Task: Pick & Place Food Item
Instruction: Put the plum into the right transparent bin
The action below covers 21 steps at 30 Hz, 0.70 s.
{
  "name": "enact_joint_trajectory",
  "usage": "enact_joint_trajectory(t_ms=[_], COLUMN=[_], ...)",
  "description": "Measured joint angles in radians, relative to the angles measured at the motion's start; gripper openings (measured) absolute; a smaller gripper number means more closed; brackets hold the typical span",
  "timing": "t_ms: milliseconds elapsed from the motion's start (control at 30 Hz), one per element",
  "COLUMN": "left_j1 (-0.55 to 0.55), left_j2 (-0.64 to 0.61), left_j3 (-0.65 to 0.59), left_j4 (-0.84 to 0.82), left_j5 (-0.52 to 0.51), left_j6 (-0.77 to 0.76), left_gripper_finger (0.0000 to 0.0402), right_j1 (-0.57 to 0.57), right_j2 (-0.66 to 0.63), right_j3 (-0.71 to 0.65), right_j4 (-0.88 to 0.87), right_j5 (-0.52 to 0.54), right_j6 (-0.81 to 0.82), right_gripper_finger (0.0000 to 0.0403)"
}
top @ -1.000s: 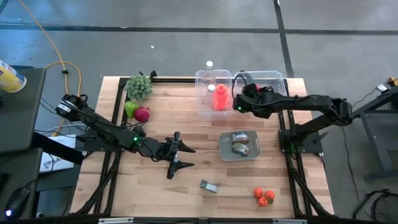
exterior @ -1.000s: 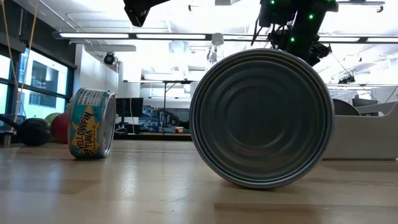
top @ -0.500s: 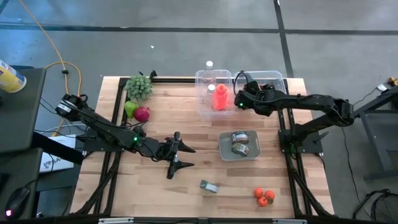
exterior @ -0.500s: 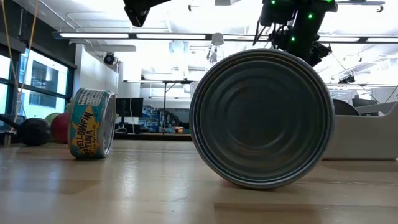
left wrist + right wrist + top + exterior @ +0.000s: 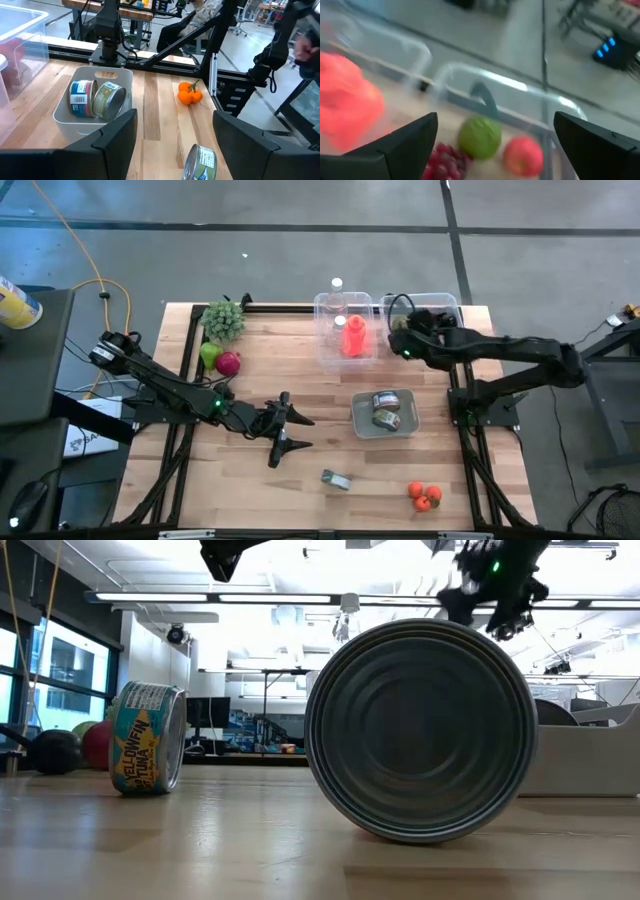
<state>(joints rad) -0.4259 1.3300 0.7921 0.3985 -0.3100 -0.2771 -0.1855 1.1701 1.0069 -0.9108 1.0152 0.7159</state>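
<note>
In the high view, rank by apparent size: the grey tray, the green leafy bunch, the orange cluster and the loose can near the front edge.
Largest to smallest:
1. grey tray
2. green leafy bunch
3. orange cluster
4. loose can

The last two look close in size; treat their order as unsure.

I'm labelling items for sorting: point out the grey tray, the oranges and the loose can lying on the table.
grey tray [image 5: 358,416]: high view, its bare left rim.
oranges [image 5: 425,496]: high view, middle of the cluster.
loose can [image 5: 338,480]: high view, its side.
</note>
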Motion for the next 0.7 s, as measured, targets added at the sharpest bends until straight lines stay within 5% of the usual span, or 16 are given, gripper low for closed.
enact_joint_trajectory(t_ms=[333,700], left_j1=[0.000,0.000], left_j2=[0.000,0.000], left_j3=[0.000,0.000], left_j4=[-0.001,0.002], left_j5=[0.000,0.000], left_j6=[0.000,0.000], left_gripper_finger=[0.0250,0.0250], right_j1=[0.417,0.808], right_j2=[-0.106,0.157], right_j3=[0.000,0.000], right_j4=[0.221,0.334], right_j5=[0.151,0.389], right_j6=[-0.039,0.152], right_gripper_finger=[0.0386,0.0385])
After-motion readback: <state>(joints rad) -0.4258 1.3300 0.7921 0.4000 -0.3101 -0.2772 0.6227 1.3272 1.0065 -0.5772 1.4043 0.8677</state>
